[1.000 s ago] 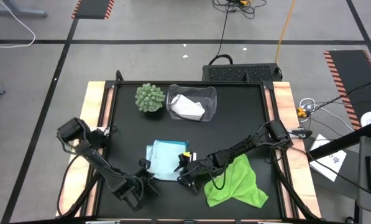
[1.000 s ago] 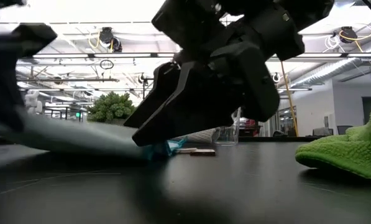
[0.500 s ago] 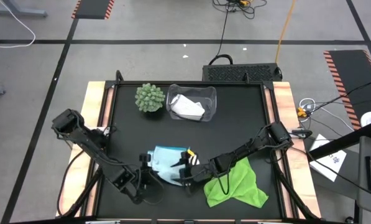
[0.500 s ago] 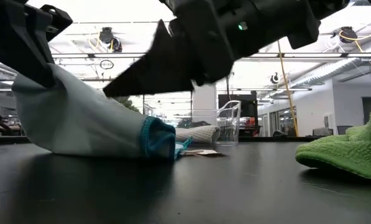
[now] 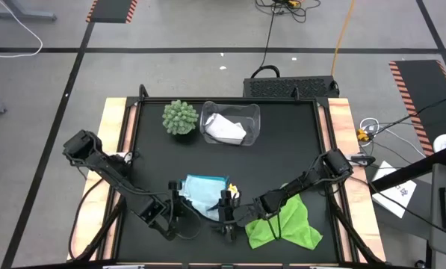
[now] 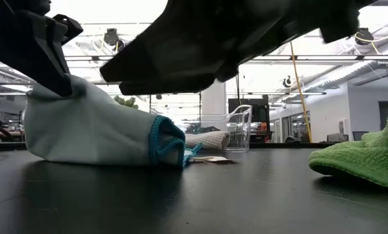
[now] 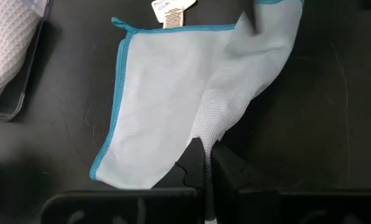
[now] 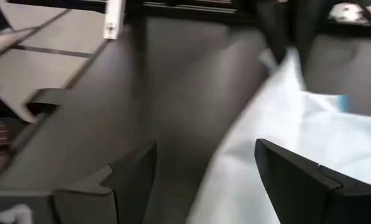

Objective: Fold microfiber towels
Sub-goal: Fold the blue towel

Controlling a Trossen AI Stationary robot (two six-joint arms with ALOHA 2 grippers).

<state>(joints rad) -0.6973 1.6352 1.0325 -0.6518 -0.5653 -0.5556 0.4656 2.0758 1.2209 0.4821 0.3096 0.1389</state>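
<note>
Black table [image 5: 282,149]: left gripper [image 5: 179,211] low, pinching light blue towel [image 5: 202,193]; right gripper [image 5: 224,217] beside, spread.

We see black bench [image 5: 282,149] top, pale wood side rails. Light blue towel [image 7: 166,99], teal stitched edging, white tag [image 7: 171,7]. Lime green towel [image 5: 286,224], nubby texture. White towel [image 5: 224,128] inside clear bin [image 5: 254,113]. Green spiky ball plant [image 5: 179,117]. Dark arms, black left hand [image 7: 207,171]. Grey floor [image 5: 170,30], orange-black hazard stripes.
</note>
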